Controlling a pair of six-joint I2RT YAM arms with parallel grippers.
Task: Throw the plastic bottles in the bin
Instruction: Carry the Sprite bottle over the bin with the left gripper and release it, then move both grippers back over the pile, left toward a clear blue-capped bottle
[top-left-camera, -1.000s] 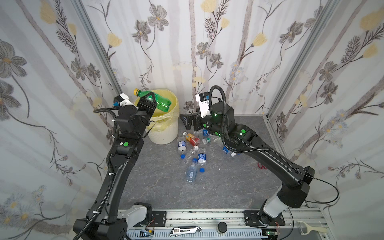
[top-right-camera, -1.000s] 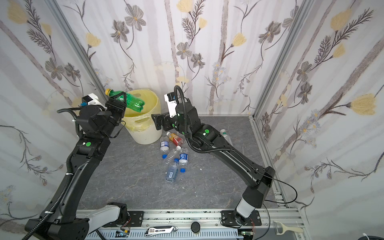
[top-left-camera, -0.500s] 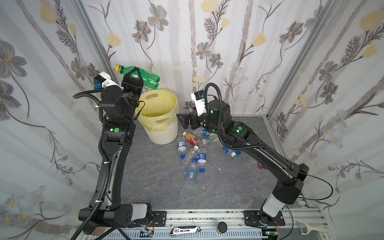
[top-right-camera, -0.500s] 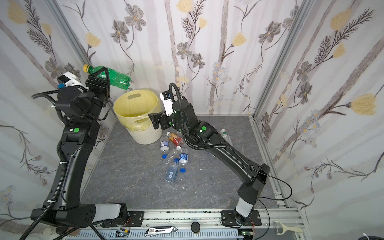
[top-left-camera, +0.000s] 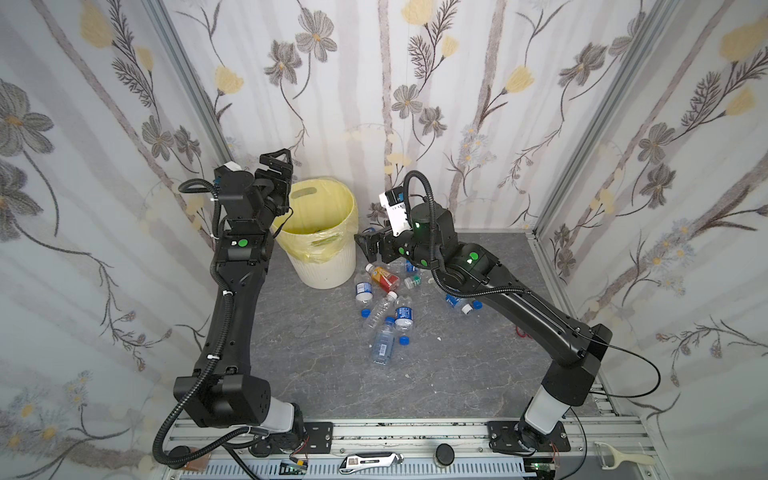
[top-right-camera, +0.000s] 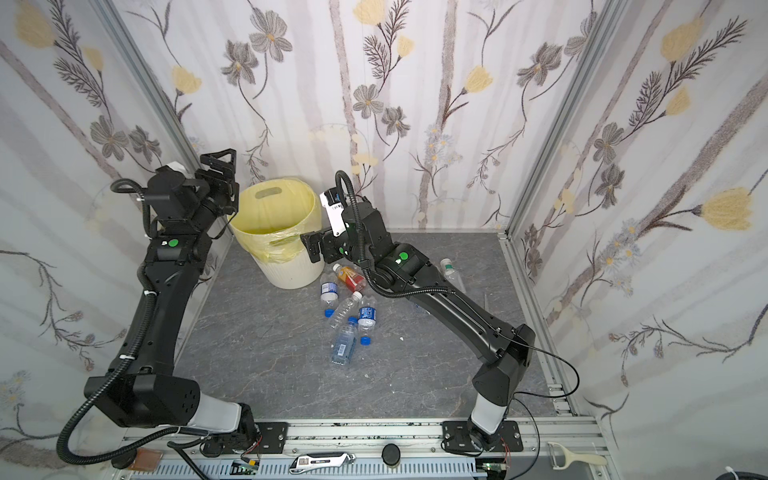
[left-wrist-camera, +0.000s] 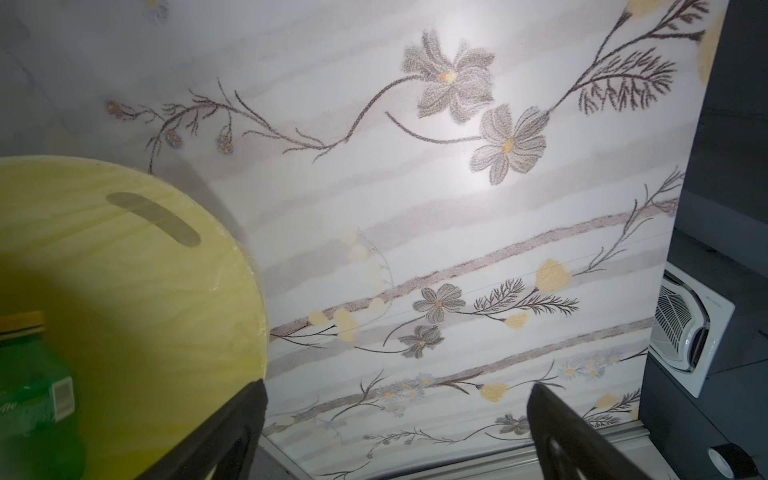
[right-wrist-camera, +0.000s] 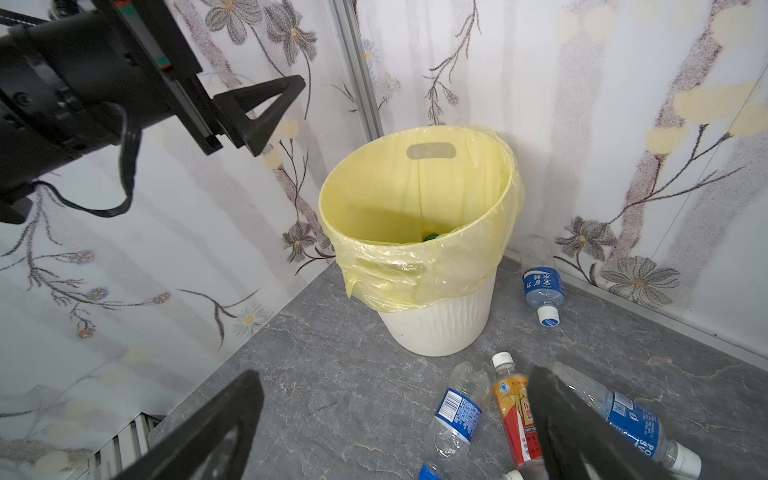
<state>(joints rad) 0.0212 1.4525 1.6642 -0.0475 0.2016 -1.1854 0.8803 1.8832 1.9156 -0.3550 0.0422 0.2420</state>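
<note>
The bin (top-left-camera: 328, 266) stands in the far left corner, its mouth open from above, with the left gripper (top-left-camera: 279, 176) high at its left rim. Loose plastic bottles (top-left-camera: 382, 340) crowd the floor (top-left-camera: 316, 374) just right of the bin, under the right gripper (top-left-camera: 368, 248). The floor's near half lies bare; walls (top-left-camera: 457, 104) close three sides.

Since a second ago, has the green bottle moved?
Yes. The green bottle has left the left gripper, whose jaws now stand open and empty, and has dropped below the rim into the bin.
</note>
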